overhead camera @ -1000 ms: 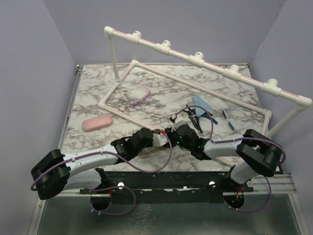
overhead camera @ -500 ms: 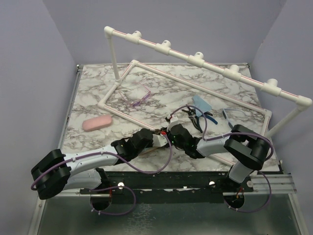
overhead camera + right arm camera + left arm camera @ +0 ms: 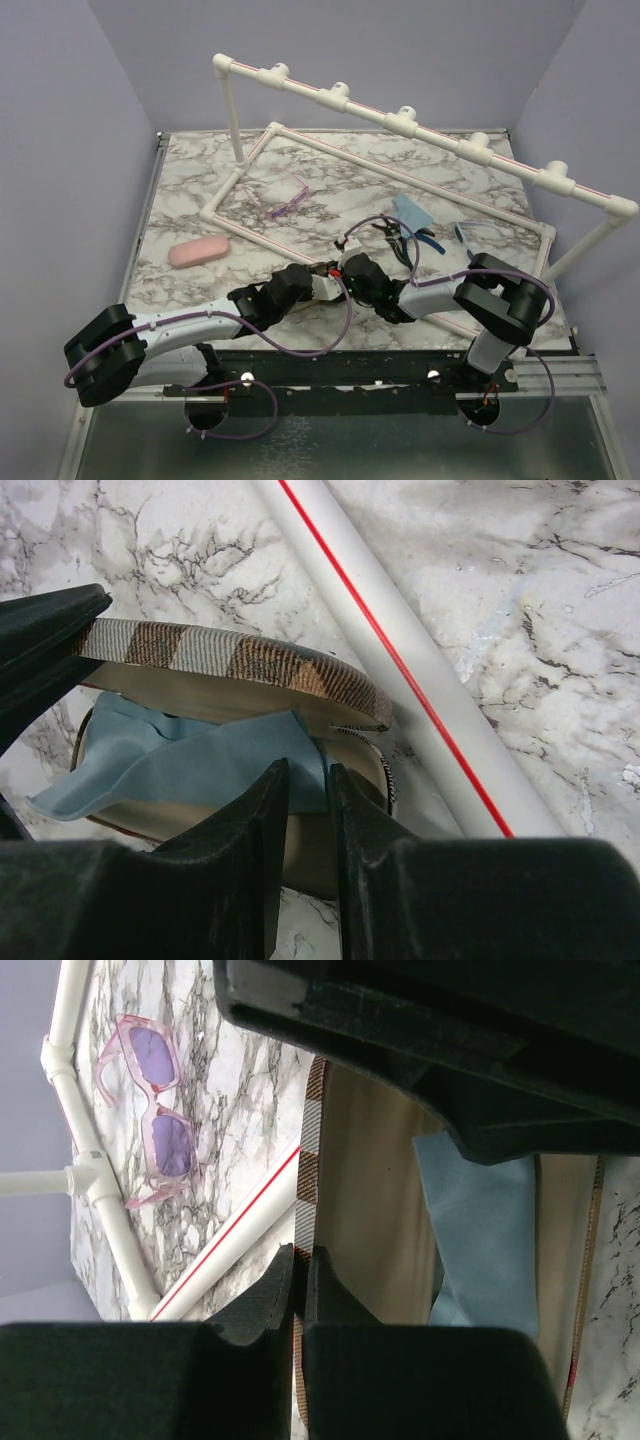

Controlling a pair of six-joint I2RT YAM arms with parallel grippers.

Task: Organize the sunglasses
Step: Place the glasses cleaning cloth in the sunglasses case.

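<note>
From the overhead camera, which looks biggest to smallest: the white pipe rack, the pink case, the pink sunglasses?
Largest: white pipe rack, by far.
Then pink case and pink sunglasses: about equally long, too close to rank, and the sunglasses lie farther away.

Marble-pattern table (image 3: 190, 190), white with grey veins. Plain lilac walls (image 3: 60, 120) on three sides. White PVC pipe frame (image 3: 400, 115) stands on it. Grey sheet (image 3: 330, 440) below near edge, possibly metal. Even light.
</note>
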